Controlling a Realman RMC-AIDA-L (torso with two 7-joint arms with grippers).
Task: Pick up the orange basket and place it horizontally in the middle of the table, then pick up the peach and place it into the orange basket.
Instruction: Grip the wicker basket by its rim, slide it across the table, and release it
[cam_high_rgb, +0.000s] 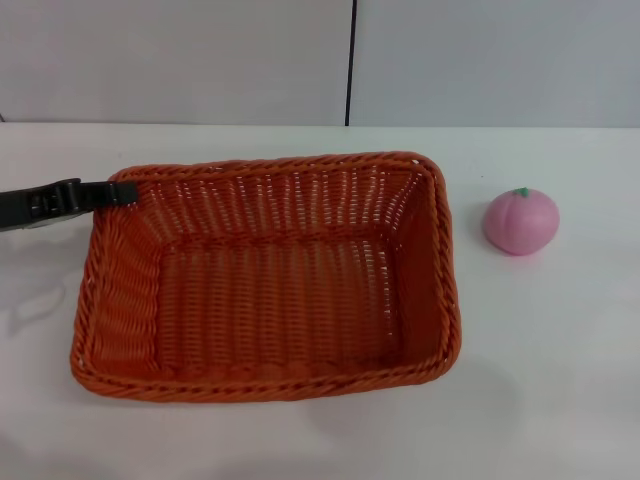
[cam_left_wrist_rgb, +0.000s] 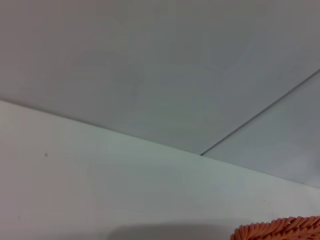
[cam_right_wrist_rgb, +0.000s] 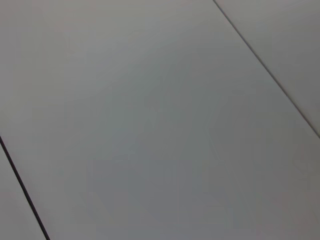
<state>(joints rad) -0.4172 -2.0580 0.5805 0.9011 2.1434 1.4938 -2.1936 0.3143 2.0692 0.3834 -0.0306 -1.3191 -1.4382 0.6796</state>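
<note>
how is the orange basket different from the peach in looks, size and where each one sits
The orange basket is large, rectangular, woven and open on top; the peach is small, round, smooth and pink. The basket sits mid-table with the left gripper at its far left corner; the peach lies to the basket's right, apart, with nothing touching it. The basket is empty. Both rest on the white table.

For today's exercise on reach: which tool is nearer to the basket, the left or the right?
Left. The left tool is at the rim of the basket at its far left corner. The right tool appears in no view, so its place cannot be told.
</note>
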